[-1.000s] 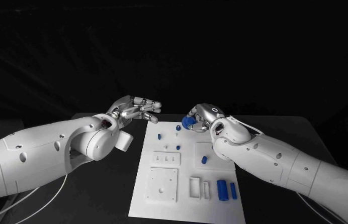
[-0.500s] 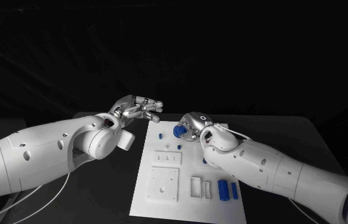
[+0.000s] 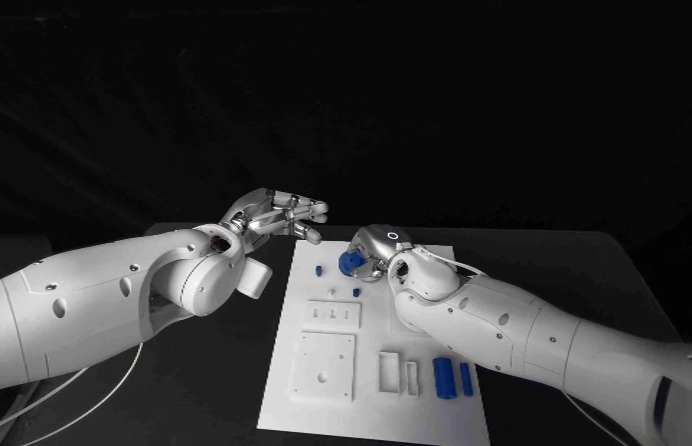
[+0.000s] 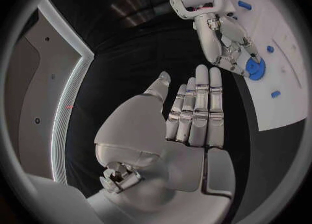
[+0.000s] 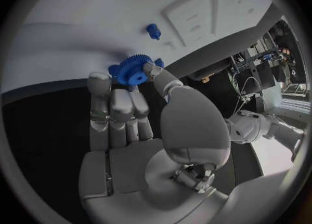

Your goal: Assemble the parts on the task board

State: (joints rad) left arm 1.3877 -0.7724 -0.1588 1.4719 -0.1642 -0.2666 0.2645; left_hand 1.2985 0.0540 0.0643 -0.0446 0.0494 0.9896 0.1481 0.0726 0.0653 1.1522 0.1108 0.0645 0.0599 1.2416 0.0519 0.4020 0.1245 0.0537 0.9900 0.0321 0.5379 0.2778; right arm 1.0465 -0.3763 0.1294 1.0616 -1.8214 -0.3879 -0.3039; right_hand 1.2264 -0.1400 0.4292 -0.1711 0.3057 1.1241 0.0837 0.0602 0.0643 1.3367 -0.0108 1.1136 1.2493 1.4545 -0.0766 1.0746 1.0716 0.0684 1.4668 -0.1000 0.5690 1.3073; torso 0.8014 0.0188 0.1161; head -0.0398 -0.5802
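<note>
My right hand [image 5: 130, 125] pinches the blue gear [image 5: 134, 69] at its fingertips, just above the board [image 3: 433, 421]. A small blue peg [image 5: 153, 30] stands beyond the gear. I judge I should keep the gear level, centre its hole over its post, and lower slowly. Farther off, beside the board, my left hand [image 4: 189, 115] hangs flat, fingers straight, holding nothing.
</note>
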